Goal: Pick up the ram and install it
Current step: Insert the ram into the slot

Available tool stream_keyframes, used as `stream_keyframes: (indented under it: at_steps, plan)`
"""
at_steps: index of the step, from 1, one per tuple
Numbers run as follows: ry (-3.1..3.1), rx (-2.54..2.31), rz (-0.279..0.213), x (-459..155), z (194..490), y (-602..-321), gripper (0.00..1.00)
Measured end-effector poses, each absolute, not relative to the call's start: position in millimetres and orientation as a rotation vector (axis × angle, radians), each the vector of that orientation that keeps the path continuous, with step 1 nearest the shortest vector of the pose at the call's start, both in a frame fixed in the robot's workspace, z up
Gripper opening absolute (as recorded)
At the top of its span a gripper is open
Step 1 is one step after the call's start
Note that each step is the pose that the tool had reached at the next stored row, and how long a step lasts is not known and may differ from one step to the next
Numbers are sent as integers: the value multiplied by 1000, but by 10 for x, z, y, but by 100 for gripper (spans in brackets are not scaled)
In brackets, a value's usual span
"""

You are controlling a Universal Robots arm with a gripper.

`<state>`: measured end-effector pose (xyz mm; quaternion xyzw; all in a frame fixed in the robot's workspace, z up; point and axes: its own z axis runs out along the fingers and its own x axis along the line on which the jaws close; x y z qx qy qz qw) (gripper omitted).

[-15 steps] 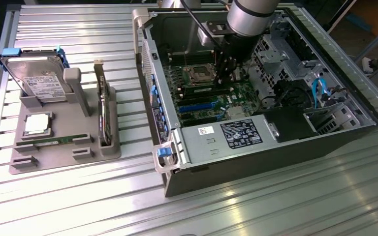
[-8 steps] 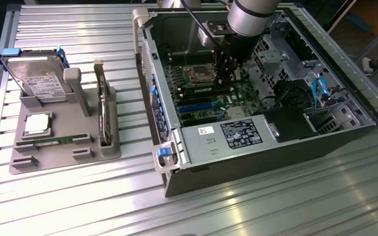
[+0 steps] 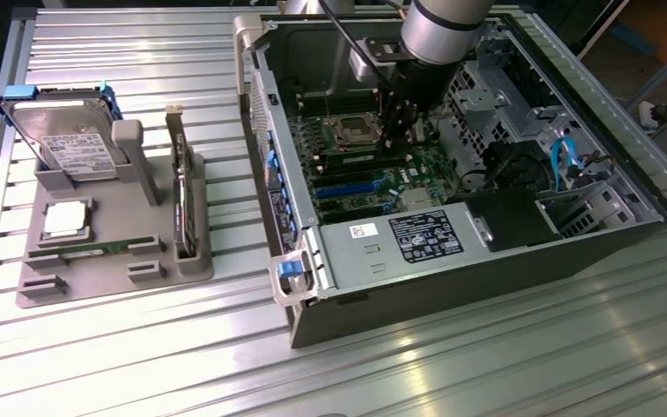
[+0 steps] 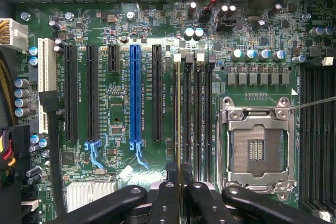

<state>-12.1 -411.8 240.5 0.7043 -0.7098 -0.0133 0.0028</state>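
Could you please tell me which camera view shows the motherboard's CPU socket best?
The wrist view: the CPU socket lies face-on and close, its metal frame and contact field plain. The exterior view shows the CPU socket small and slanted.

No legible txt anywhere. Black label (image 3: 424,236) on PSU (image 3: 357,261): print too small to read. White sticker (image 3: 363,231) beside it, HDD label (image 3: 82,155), mobo silkscreen (image 4: 167,95) by the slots (image 4: 135,93): likewise unreadable, no brand or nr made out
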Motion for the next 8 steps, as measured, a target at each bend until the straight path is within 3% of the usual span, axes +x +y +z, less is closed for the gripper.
stream_keyframes:
  at_steps: [8]
  plan:
    - [-2226,2209,-42,-121,2396,-4116,12]
